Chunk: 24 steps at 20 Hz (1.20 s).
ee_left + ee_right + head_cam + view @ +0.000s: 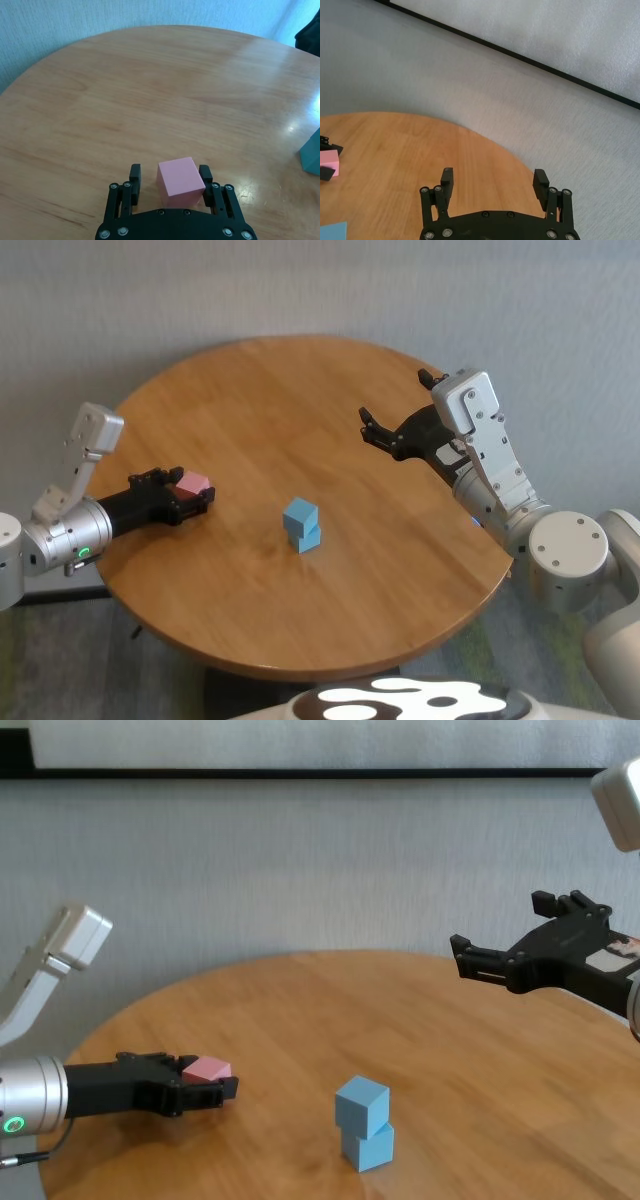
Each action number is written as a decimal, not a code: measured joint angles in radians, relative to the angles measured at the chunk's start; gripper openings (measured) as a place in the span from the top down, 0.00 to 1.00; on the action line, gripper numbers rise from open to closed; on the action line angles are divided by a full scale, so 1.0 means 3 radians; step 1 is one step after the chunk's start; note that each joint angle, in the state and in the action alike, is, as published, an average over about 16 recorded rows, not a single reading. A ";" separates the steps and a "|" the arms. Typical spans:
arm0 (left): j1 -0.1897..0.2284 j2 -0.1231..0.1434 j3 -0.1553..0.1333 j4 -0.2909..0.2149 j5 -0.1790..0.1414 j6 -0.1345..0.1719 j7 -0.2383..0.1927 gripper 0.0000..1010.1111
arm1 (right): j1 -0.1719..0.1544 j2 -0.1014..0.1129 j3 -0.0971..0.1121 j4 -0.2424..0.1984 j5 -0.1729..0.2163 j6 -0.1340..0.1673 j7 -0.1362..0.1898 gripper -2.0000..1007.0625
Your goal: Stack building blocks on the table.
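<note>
A pink cube (192,483) (180,181) rests on the round wooden table (300,390) at its left side. My left gripper (190,490) (170,175) is low over the table and open around it. One finger (205,176) touches the cube's side, and a gap shows at the other finger (135,173). Near the table's middle stand two light blue cubes, the upper one (300,512) (362,1102) slightly turned on the lower one (310,537) (367,1145). My right gripper (372,430) (494,177) hangs open and empty above the table's right side.
The table's edge curves close behind the pink cube on the left and under my right arm. A grey wall (300,870) stands behind the table. Bare wood lies between the pink cube and the blue stack.
</note>
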<state>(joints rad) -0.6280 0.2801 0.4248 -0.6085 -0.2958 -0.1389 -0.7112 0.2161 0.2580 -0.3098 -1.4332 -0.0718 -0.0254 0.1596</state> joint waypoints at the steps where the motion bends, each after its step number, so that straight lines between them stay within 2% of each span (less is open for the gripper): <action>1: 0.0002 0.0001 -0.0001 -0.0004 0.0000 -0.0001 0.0002 0.27 | 0.0000 0.0000 0.0000 0.0000 0.0000 0.0000 0.0000 0.00; 8: 0.0017 0.0005 -0.0006 -0.0030 -0.0004 -0.0002 0.0012 0.48 | 0.0000 0.0000 0.0000 0.0000 0.0000 0.0000 0.0000 0.00; 11: 0.0053 0.0017 -0.0017 -0.0108 -0.0016 0.0017 0.0024 0.55 | 0.0000 0.0000 0.0000 0.0000 0.0000 0.0000 0.0000 0.00; 16: 0.0196 0.0088 -0.0046 -0.0450 -0.0051 0.0103 0.0082 0.60 | 0.0000 0.0000 0.0000 0.0000 0.0000 0.0000 0.0000 0.00; 24: 0.0444 0.0240 -0.0016 -0.1156 -0.0096 0.0341 0.0115 0.60 | 0.0000 0.0000 0.0000 0.0000 0.0000 0.0000 0.0000 0.00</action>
<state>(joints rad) -0.4948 0.3520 0.4200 -0.9554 -0.3245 -0.0365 -0.6767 0.2161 0.2580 -0.3098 -1.4333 -0.0718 -0.0254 0.1596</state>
